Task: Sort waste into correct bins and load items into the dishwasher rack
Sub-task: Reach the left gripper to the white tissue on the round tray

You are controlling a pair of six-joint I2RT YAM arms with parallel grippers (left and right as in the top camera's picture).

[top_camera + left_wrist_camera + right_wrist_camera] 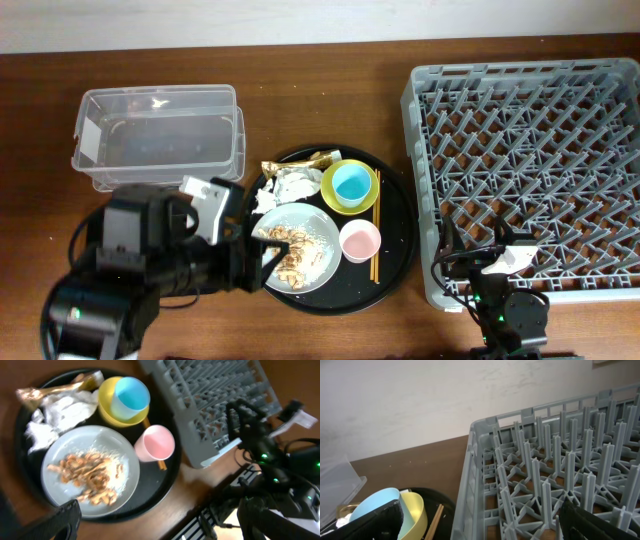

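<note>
A round black tray holds a grey plate of tan food scraps, white tissues, a gold wrapper, a yellow bowl with a blue cup inside it, a pink cup and chopsticks. The grey dishwasher rack stands to the right with nothing in it. My left gripper is open and empty, above the plate's left edge. My right gripper is open and empty, over the rack's front left corner. The clear tub is empty. The black rectangular tray is out of view.
The clear tub sits at the back left, just behind my left arm. The round tray lies between the tub and the rack. Bare wooden table runs along the back and in front of the round tray.
</note>
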